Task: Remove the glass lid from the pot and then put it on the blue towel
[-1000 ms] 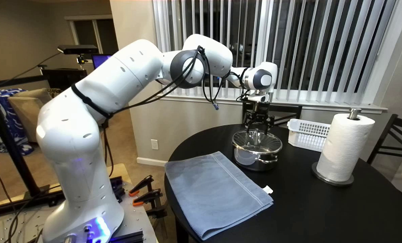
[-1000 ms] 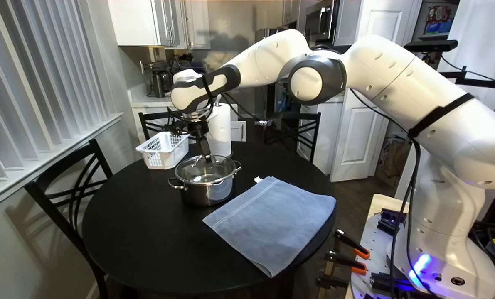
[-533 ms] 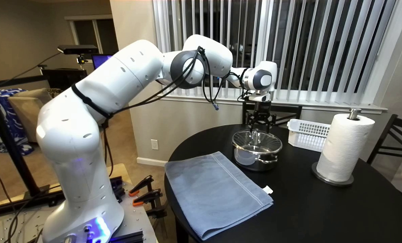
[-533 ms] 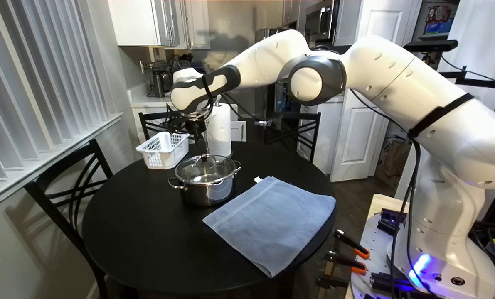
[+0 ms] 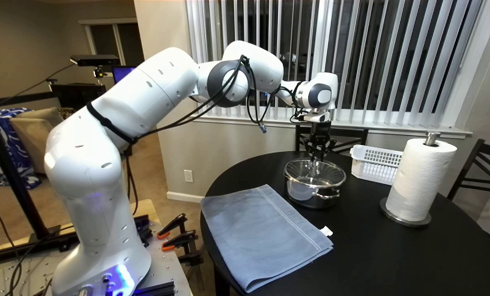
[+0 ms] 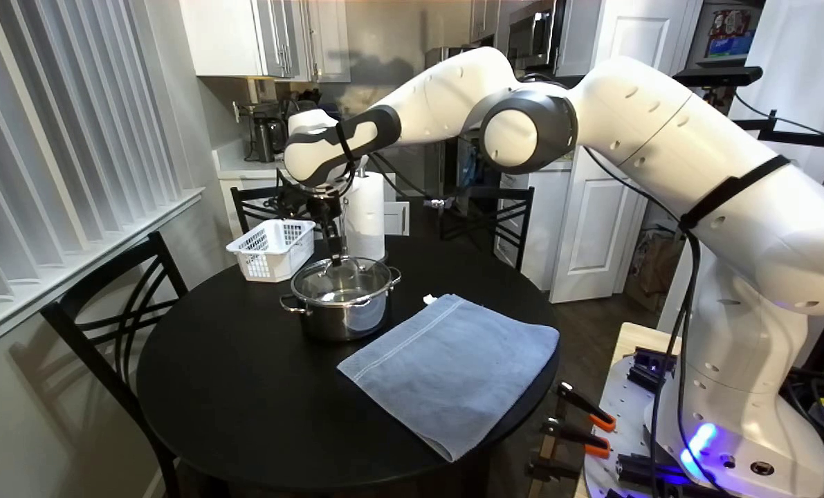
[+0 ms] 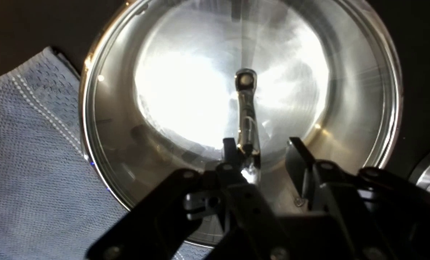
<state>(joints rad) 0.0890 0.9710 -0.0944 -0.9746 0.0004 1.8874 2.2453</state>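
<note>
The glass lid (image 5: 331,174) lies on the silver pot (image 5: 310,196), covering its mouth. Its arched metal handle (image 7: 246,115) rises across the middle in the wrist view. My gripper (image 7: 263,142) points down over the lid, its jaws on either side of that handle. One finger (image 7: 231,150) is at the handle, though I cannot tell whether they touch; a gap separates the handle from the other finger (image 7: 297,162). Beside the pot, the blue towel (image 6: 453,373) is spread flat, folded, one corner close to the pot's base.
A white slatted basket (image 5: 374,164) stands behind the pot. The paper towel roll (image 5: 419,181) is upright on its holder, whose round base (image 7: 429,173) shows near the pot in the wrist view. Black chairs (image 6: 121,325) surround the round black table (image 6: 259,408).
My gripper's jaws have drawn much closer together around the handle, and the wrist has moved slightly sideways. The pot and lid have shifted very slightly. The towel has stayed put.
</note>
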